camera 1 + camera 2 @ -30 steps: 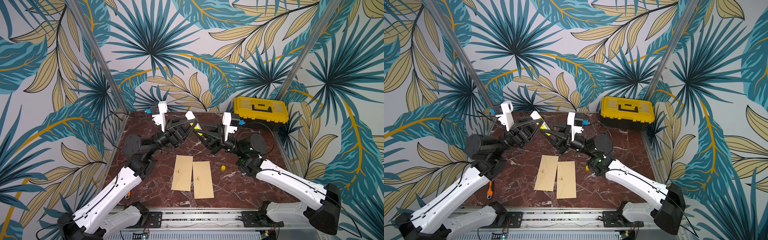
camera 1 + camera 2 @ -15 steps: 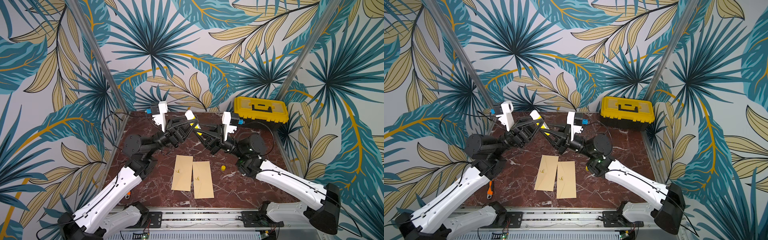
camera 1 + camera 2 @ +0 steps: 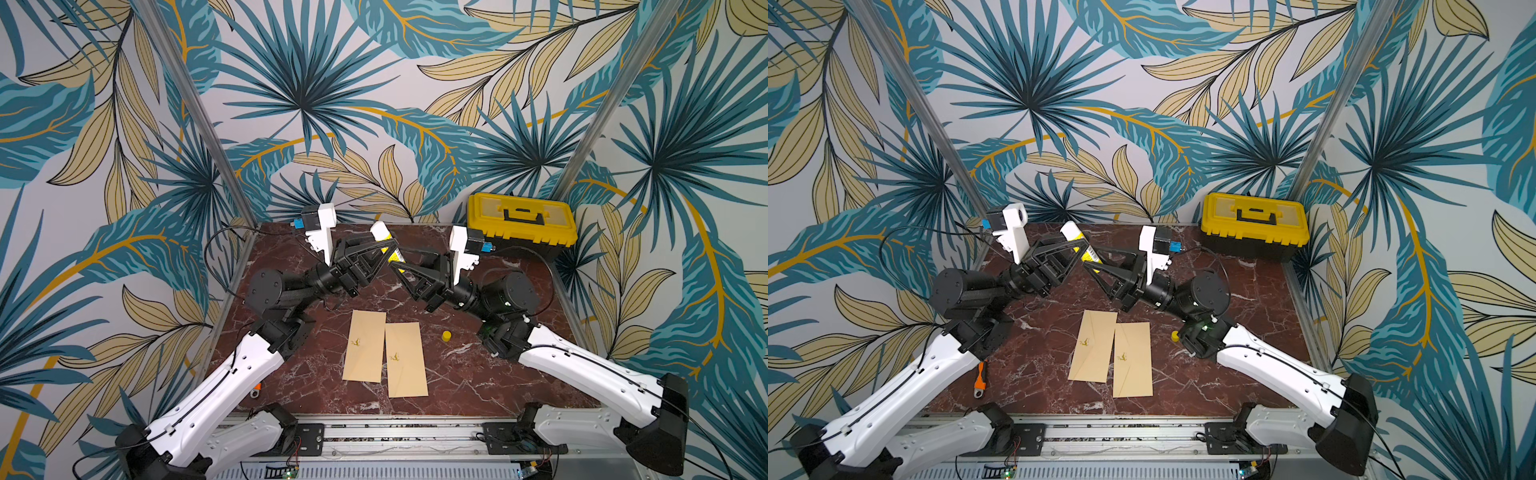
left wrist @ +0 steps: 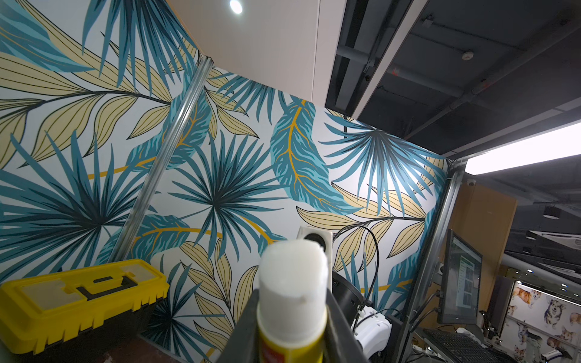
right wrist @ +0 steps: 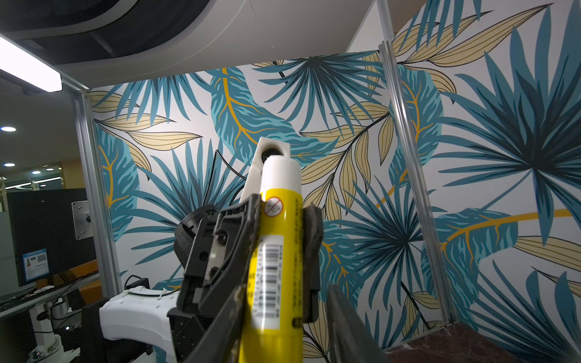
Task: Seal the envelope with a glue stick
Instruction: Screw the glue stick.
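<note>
Yellow below and white on top, the glue stick (image 3: 382, 235) (image 5: 276, 239) is held in the air over the far middle of the dark red marble tabletop (image 3: 457, 374), white end uppermost and uncapped. The left pincer (image 5: 281, 220) is clamped on the yellow barrel just under the white part, with a finger pressed to each side. The right pincer (image 3: 397, 266) sits around the lower end with its jaws partly parted. In the right wrist view one of its fingers (image 5: 349, 333) stands clear of the barrel with a gap showing, so it has no hold on the stick. The small yellow cap (image 3: 446, 336) rests on the tabletop, just right of two tan envelopes (image 3: 365, 351) (image 3: 406, 359) lying flat side by side in the near middle. A yellow-lidded toolbox (image 3: 521, 222) stands in the far right corner. An orange-handled tool (image 3: 980, 376) lies near the left edge.
</note>
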Motion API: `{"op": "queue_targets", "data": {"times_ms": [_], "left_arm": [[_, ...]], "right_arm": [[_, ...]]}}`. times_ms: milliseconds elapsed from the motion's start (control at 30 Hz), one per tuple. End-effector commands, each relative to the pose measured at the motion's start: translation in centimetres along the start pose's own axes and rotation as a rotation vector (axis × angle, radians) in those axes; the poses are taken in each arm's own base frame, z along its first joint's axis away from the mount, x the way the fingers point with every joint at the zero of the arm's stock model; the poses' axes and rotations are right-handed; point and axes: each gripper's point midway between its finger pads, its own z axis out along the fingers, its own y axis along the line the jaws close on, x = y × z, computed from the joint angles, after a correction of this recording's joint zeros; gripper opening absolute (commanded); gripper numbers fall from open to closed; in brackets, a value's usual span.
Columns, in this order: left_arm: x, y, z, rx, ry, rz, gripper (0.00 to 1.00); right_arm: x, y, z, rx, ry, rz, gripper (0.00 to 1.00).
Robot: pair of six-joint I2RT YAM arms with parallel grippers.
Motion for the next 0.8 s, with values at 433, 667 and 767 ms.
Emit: {"op": "queue_targets", "data": {"times_ms": [433,667,767], "left_arm": [[-1.7,-1.9,-0.5,0.023,-0.058,0.022,0.06],[-1.7,-1.8,-0.5,0.028,-0.055,0.015,0.05],[-1.6,-1.8,-0.5,0.028,-0.055,0.012,0.05]], "right_arm": [[0.6,0.4,-0.9,-0.017,0.013,0.029,0.38],[0.7,1.0,-0.5,-0.059,0.021,0.041,0.23],[0.5,1.1,-0.3,-0.066,0.015,0.035,0.13]]}}
